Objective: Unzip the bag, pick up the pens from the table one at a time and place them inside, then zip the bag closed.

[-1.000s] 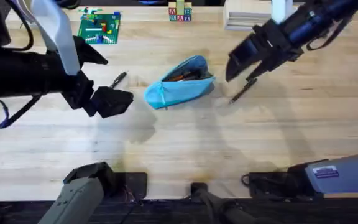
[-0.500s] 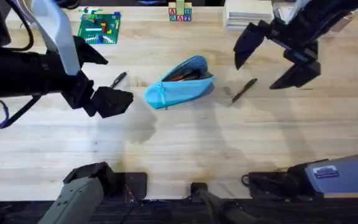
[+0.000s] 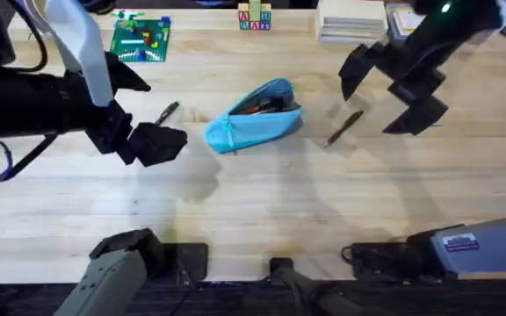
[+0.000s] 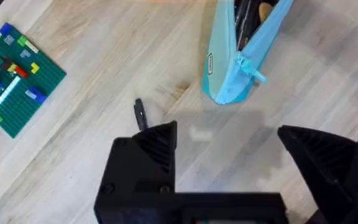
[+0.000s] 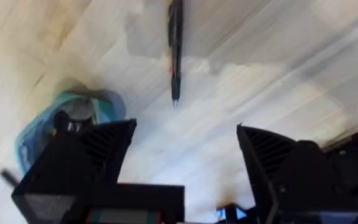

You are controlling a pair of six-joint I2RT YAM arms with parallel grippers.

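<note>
The light blue bag [image 3: 255, 118] lies mid-table, unzipped, with dark and orange items showing in its opening. One black pen [image 3: 168, 111] rests on the table [image 3: 262, 202] left of the bag, and another pen [image 3: 345, 127] lies to its right. My left gripper [image 3: 146, 108] is open, just left of the left pen. My right gripper [image 3: 386, 90] is open wide, above and right of the right pen. The left wrist view shows the bag [image 4: 238, 59] and the pen's end [image 4: 140, 114] beside my gripper [image 4: 229, 155]. The right wrist view has the pen [image 5: 175, 53] and bag [image 5: 73, 118] beyond my gripper [image 5: 185, 155].
A green brick baseplate [image 3: 140, 39] sits at the back left and also shows in the left wrist view as a baseplate [image 4: 14, 78]. Letter blocks [image 3: 254, 17] and a white stack [image 3: 350, 19] stand along the far edge. Bare wood stretches in front of the bag.
My right gripper has pulled away to the right of the right pen and kept its fingers wide. The pen stays on the table. The left arm and bag have not moved.
</note>
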